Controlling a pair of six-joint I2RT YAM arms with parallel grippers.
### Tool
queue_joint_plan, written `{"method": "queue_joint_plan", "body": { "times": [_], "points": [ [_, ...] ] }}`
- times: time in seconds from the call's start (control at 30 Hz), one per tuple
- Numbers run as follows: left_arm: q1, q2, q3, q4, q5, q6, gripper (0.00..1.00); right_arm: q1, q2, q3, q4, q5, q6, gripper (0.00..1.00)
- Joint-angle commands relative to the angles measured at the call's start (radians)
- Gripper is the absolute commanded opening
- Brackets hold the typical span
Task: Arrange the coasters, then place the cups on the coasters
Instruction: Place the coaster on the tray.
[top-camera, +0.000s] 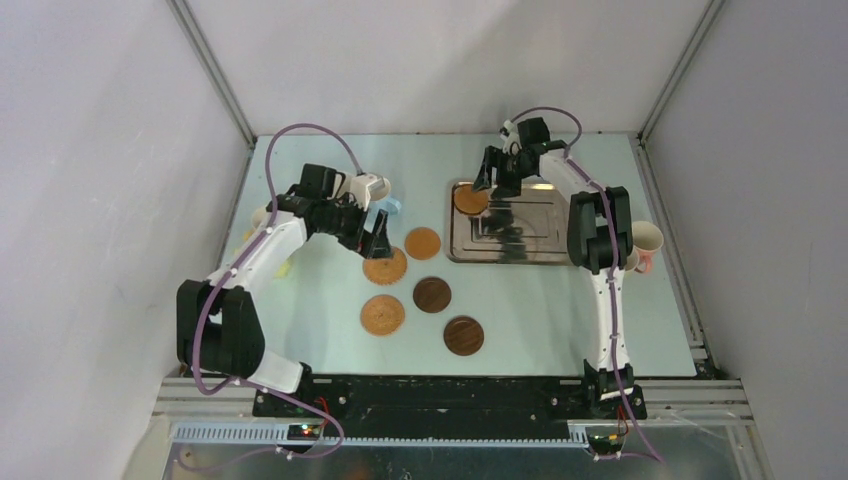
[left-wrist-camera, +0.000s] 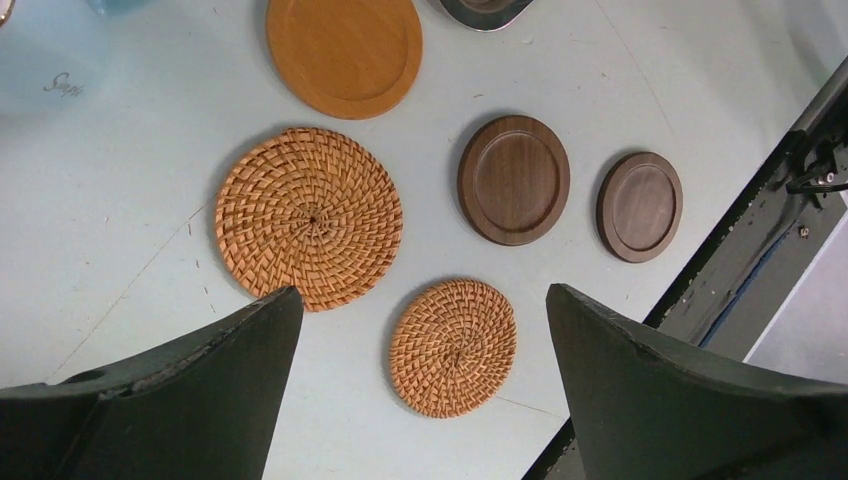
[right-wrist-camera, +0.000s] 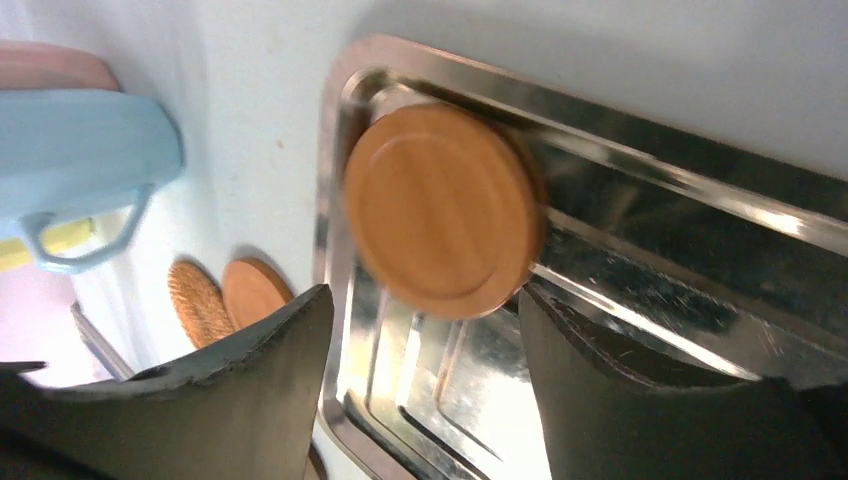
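The steel tray (top-camera: 530, 240), right of centre in the overhead view, holds just one thing: a smooth orange coaster (right-wrist-camera: 445, 210) tucked into its upper left corner, hard by the rim. The wrist view is blurred, so I can't say whether it lies flat or leans on the rim. The right gripper (right-wrist-camera: 422, 292) hangs just above it with its fingers spread, and nothing is pinched between them.

The other five coasters sit on the pale blue-green table (top-camera: 560, 330), left of the tray and near the middle of the frame. There is another orange disc (left-wrist-camera: 343, 50) with a raised lip, two woven coasters, and two dark brown coasters (left-wrist-camera: 513, 178) (left-wrist-camera: 640, 206) lying side by side. None of them touch. The left gripper (left-wrist-camera: 422, 295) hovers over the woven pair, wide open and holding nothing.

A blue cup (right-wrist-camera: 80, 150) stands left of the tray. A pink cup (top-camera: 646, 262) sits at the table's right edge beside the right arm. Plain white walls (top-camera: 420, 60) close in the table on three sides.
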Motion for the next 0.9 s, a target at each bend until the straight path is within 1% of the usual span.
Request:
{"method": "queue_joint_plan", "body": {
  "times": [0.0,0.03,0.1,0.2,0.27,0.37,0.4,0.43,0.47,0.5,0.53,0.57,0.63,0.67,0.73,0.77,0.87],
  "points": [
    [0.000,-0.009,-0.007,-0.002,-0.002,0.050,1.00,0.012,-0.105,-0.059,-0.062,0.056,-0.076,0.76],
    [0.001,-0.010,-0.008,-0.003,-0.002,0.056,1.00,0.015,-0.136,-0.077,-0.082,0.066,-0.105,0.80],
    [0.001,-0.014,-0.012,-0.008,-0.004,0.063,1.00,0.014,-0.187,-0.100,-0.113,0.077,-0.152,0.83],
    [0.000,-0.032,-0.021,-0.019,-0.001,0.075,1.00,0.009,-0.280,-0.155,-0.152,0.068,-0.214,0.83],
    [-0.003,-0.047,-0.030,-0.030,0.018,0.088,1.00,0.017,-0.364,-0.214,-0.183,0.045,-0.287,0.83],
    [-0.031,-0.066,-0.047,-0.045,0.010,0.117,1.00,0.069,-0.496,-0.331,-0.290,-0.016,-0.448,0.83],
    [-0.060,-0.070,-0.052,-0.052,-0.012,0.126,1.00,0.099,-0.521,-0.401,-0.301,-0.034,-0.474,0.83],
    [-0.078,-0.076,-0.060,-0.053,-0.026,0.129,1.00,0.114,-0.570,-0.436,-0.315,-0.038,-0.518,0.83],
    [-0.123,-0.079,-0.065,-0.052,-0.063,0.133,1.00,0.150,-0.591,-0.511,-0.316,-0.041,-0.537,0.83],
    [-0.149,-0.083,-0.073,-0.051,-0.080,0.135,1.00,0.167,-0.627,-0.548,-0.316,-0.039,-0.572,0.83],
    [-0.200,-0.083,-0.075,-0.052,-0.105,0.141,1.00,0.200,-0.648,-0.605,-0.318,-0.041,-0.586,0.84],
    [-0.226,-0.078,-0.077,-0.054,-0.114,0.144,1.00,0.213,-0.655,-0.630,-0.327,-0.047,-0.614,0.84],
    [-0.327,-0.055,-0.067,-0.059,-0.127,0.153,1.00,0.237,-0.654,-0.680,-0.337,-0.080,-0.637,0.84],
    [-0.351,-0.043,-0.061,-0.059,-0.125,0.150,1.00,0.239,-0.640,-0.699,-0.341,-0.114,-0.646,0.84],
    [-0.416,0.015,-0.035,-0.061,-0.097,0.137,1.00,0.236,-0.604,-0.711,-0.349,-0.149,-0.658,0.84],
    [-0.457,0.066,-0.011,-0.063,-0.061,0.130,1.00,0.235,-0.589,-0.711,-0.350,-0.153,-0.662,0.84],
    [-0.530,0.194,0.033,-0.058,0.039,0.075,1.00,0.234,-0.536,-0.712,-0.362,-0.143,-0.680,0.84]
  ]
}}
